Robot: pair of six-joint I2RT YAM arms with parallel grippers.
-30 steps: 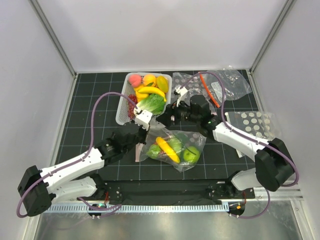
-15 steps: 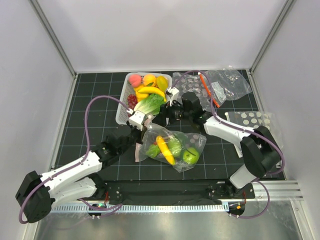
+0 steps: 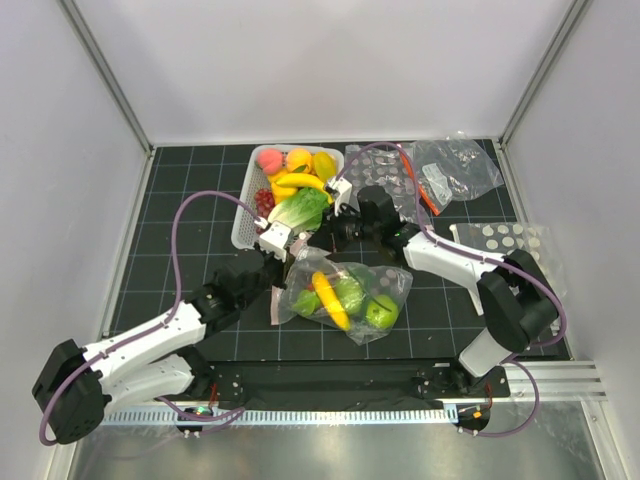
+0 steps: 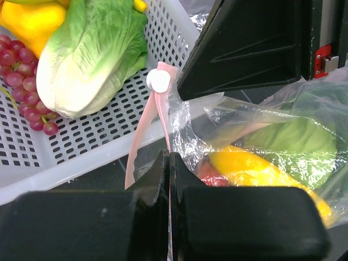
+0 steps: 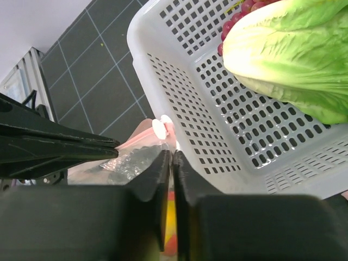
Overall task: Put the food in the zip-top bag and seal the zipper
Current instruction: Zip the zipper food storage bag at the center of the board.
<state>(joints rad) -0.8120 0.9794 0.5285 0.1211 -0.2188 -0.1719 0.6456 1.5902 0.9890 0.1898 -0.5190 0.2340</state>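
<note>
The zip-top bag (image 3: 350,292) lies in front of the basket with a banana (image 3: 332,298), green pieces and a red piece inside. My left gripper (image 4: 169,157) is shut on the pale pink zipper (image 4: 142,128), just below its white slider (image 4: 159,81). From the other side, my right gripper (image 5: 171,155) is shut on the bag's mouth edge close to that slider (image 5: 159,129). In the top view the left gripper (image 3: 286,266) and right gripper (image 3: 316,240) meet at the bag's upper left corner. Lettuce (image 3: 300,208), grapes (image 3: 264,200), bananas (image 3: 300,183), peach (image 3: 270,160) and orange (image 3: 299,158) stay in the basket.
The white mesh basket (image 3: 243,228) stands directly behind the bag's mouth, nearly touching both grippers. Another clear bag with an orange-red strip (image 3: 432,180) lies at the back right. A dotted sheet (image 3: 505,245) sits near the right edge.
My right gripper has moved left to the bag's mouth and closed on its edge. The left gripper stays shut on the zipper and has barely moved.
</note>
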